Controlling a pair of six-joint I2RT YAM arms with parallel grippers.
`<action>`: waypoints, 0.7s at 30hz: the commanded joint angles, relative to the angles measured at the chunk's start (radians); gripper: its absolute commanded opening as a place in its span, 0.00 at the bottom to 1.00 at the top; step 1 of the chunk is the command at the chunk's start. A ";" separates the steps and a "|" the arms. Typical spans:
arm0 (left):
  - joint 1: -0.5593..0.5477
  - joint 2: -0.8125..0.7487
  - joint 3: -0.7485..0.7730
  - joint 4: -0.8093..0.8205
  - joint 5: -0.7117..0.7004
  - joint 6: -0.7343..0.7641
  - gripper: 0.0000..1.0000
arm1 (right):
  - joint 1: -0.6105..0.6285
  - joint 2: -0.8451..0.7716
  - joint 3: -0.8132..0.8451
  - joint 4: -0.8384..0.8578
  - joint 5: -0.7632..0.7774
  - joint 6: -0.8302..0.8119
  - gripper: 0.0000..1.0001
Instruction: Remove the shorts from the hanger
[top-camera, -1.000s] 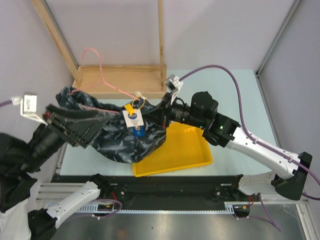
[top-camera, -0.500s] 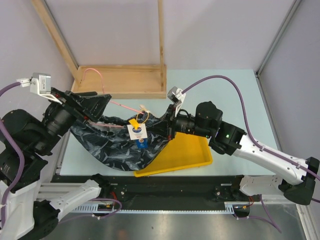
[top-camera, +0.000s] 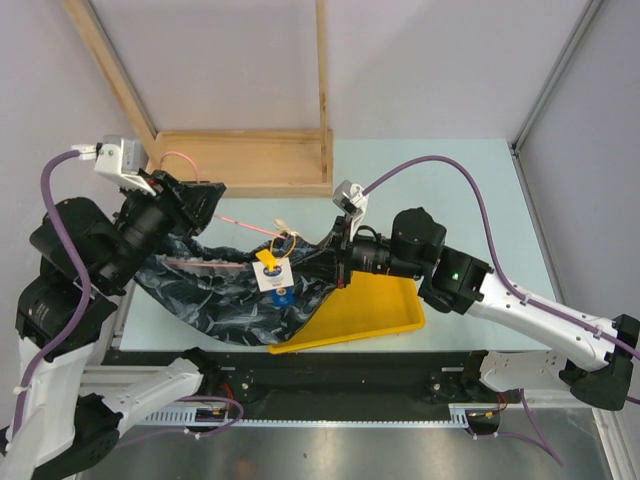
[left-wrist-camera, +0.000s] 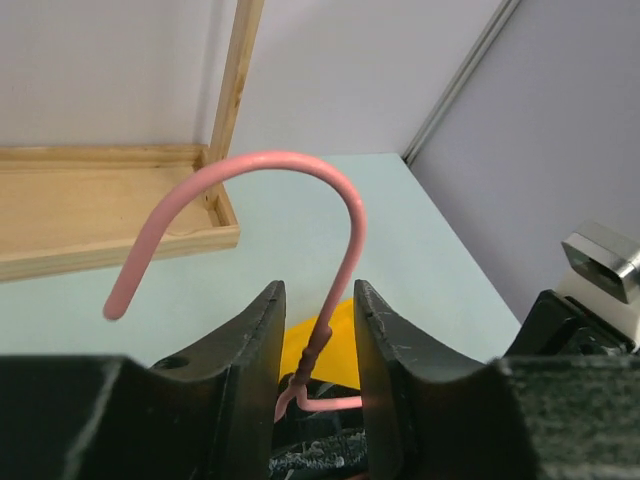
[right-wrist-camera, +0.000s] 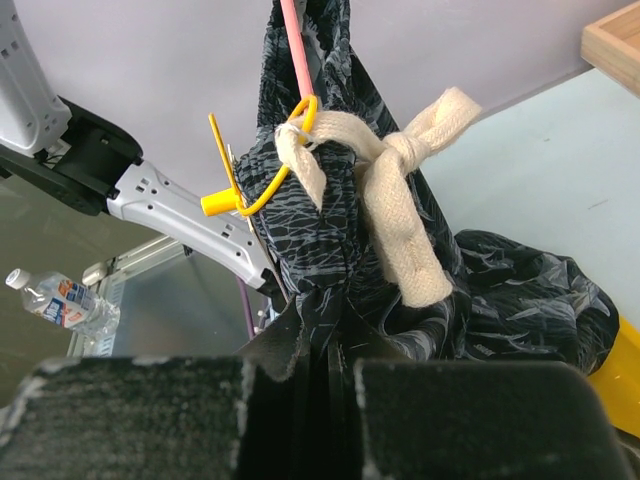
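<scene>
The black shorts (top-camera: 230, 295) with a pale wavy print sag between both arms over the table's left half, paper tags (top-camera: 272, 268) hanging at their middle. The pink wire hanger (top-camera: 245, 222) runs through the waist, its hook (top-camera: 185, 158) at the upper left. My left gripper (top-camera: 205, 195) straddles the hanger's twisted neck (left-wrist-camera: 312, 350); the jaws stand narrowly open, a gap on each side of the wire. My right gripper (top-camera: 325, 255) is shut on the shorts' fabric (right-wrist-camera: 320, 230) just below the knotted cream drawstring (right-wrist-camera: 400, 210).
A yellow tray (top-camera: 375, 300) lies under the right gripper, partly covered by the shorts. A wooden frame (top-camera: 240, 160) with upright posts stands at the back of the table, just behind the hanger's hook. Grey walls close in left and right.
My left arm has swung back from the shorts' left end to the hanger's hook, its jaws narrowing around the neck. The shorts have sagged lower. The right gripper has kept its hold.
</scene>
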 joint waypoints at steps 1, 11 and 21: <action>0.002 0.016 -0.012 0.044 0.003 0.066 0.37 | 0.004 -0.048 0.018 0.100 -0.014 -0.009 0.00; 0.002 -0.029 -0.067 0.184 0.014 0.226 0.00 | 0.006 -0.077 0.018 -0.036 0.207 0.035 0.65; 0.002 -0.052 -0.124 0.233 0.041 0.289 0.00 | 0.005 -0.092 0.028 0.068 0.253 0.031 0.92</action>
